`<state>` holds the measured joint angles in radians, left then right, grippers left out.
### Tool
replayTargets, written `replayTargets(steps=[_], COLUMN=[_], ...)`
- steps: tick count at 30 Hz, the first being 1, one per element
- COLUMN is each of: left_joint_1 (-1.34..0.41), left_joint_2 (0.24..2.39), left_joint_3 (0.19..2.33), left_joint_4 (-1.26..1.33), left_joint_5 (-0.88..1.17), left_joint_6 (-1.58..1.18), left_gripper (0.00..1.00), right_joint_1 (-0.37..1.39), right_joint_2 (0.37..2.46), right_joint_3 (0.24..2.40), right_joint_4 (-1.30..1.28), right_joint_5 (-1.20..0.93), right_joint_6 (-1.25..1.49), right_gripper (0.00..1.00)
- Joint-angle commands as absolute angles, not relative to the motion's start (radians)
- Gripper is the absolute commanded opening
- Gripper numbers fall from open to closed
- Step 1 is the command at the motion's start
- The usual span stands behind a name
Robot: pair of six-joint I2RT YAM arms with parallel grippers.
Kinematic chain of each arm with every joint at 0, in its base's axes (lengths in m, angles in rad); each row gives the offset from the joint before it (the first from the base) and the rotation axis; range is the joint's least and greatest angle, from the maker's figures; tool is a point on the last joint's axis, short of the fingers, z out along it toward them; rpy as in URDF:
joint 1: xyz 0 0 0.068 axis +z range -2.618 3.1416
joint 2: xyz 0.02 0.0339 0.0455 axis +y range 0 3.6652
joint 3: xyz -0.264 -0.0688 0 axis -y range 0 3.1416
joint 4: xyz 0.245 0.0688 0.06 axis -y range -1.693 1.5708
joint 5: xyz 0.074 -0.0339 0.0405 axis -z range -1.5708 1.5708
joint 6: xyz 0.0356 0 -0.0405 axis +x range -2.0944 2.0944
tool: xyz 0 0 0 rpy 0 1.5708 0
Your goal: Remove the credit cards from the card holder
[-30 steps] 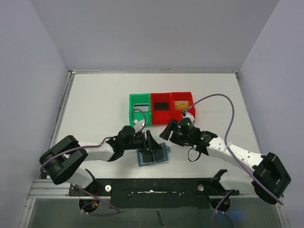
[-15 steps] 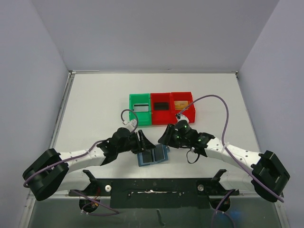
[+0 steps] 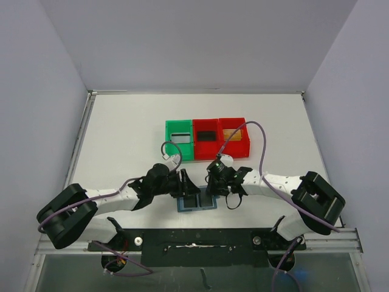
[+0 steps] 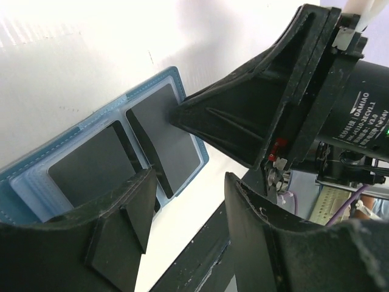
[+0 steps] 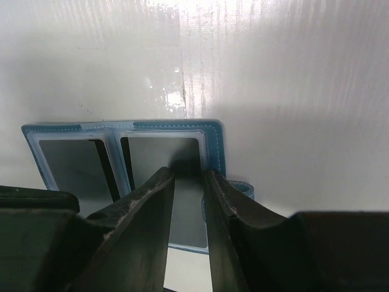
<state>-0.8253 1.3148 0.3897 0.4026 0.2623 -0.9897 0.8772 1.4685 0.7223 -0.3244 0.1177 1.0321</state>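
Observation:
The light-blue card holder (image 3: 196, 201) lies open and flat near the table's front edge. Each of its two panels holds a dark grey credit card, one in the left (image 5: 70, 161) and one in the right (image 5: 161, 152). My right gripper (image 5: 188, 173) points down onto the right panel, its jaws open by a narrow gap, tips on the card beside the blue border (image 5: 214, 146). My left gripper (image 4: 189, 188) hovers open over the holder's left panel. In the top view the left gripper (image 3: 185, 182) and the right gripper (image 3: 211, 187) are both over the holder.
A green bin (image 3: 179, 140) and two red bins (image 3: 205, 137) (image 3: 234, 135) stand in a row behind the grippers, each with something flat inside. The holder's small tab (image 5: 243, 188) sticks out on its right edge. The black front rail runs just below the holder.
My right gripper has come down from beside the red bins onto the holder's right panel, and its jaws have narrowed. The left gripper shifted slightly and stays open.

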Motion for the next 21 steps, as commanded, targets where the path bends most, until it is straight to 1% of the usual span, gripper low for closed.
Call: replayTargets(steps=[1,5,8,11,15,21], left_joint_1=[-0.823,-0.828,-0.825,-0.825,-0.824,-0.825], left_joint_2=[1.366,1.418,1.467,1.496,1.49,1.408], left_joint_3=[0.444,0.484,0.519,0.49,0.414,0.37], left_joint_4=[0.507,0.496,0.356,0.338,0.384,0.365], left_joint_5=[0.369,0.424,0.34,0.301,0.276,0.209], left_joint_6=[-0.913,-0.874,-0.87,-0.87,-0.93,-0.975], left_gripper=[0.47,0.46,0.46,0.49,0.49,0.51], right_joint_1=[0.888,0.891,0.896,0.913,0.925,0.93], right_joint_2=[1.489,1.501,1.529,1.547,1.566,1.53], right_joint_3=[0.693,0.605,0.576,0.588,0.588,0.549], right_joint_4=[-0.395,-0.266,-0.202,-0.257,-0.266,-0.233], right_joint_5=[0.205,0.126,0.091,0.132,0.127,0.112], right_joint_6=[1.07,1.134,1.176,1.227,1.239,1.257], right_gripper=[0.28,0.27,0.27,0.26,0.26,0.27])
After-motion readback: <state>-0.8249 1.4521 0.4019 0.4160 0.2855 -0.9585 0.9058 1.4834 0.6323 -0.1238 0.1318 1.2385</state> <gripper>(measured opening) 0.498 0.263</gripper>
